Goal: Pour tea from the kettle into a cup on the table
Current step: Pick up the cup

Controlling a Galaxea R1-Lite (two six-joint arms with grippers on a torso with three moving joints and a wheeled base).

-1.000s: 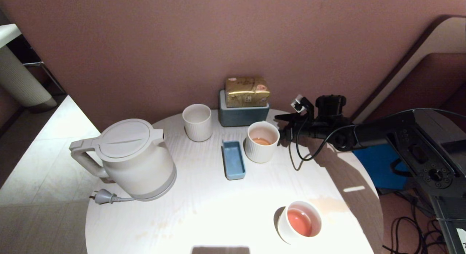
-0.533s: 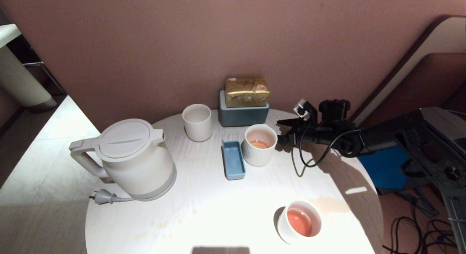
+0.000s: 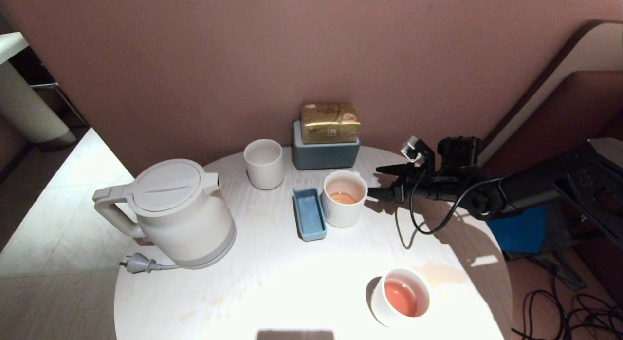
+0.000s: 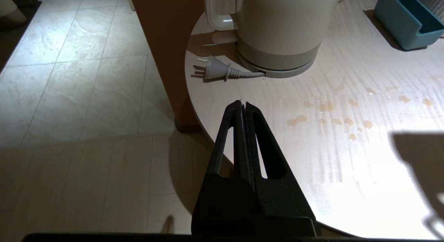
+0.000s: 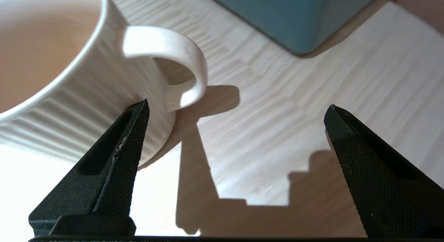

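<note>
The cup (image 3: pixel 344 198) stands toward the far middle of the desk (image 3: pixel 272 281), a little tea (image 3: pixel 343 198) inside, just right of a blue tray (image 3: pixel 308 214). The right gripper (image 3: pixel 378 181) has its fingers spread wide, one seemingly touching the cup's ribbed wall. The kettle (image 3: pixel 180 213) sits far left. The left gripper (image 4: pixel 242 105) is closed, empty.

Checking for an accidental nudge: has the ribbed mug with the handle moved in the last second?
Yes. The mug has slid toward the kettle, closing its gap to the blue tray, which also shifted slightly; the open right gripper is at its handle.
</note>
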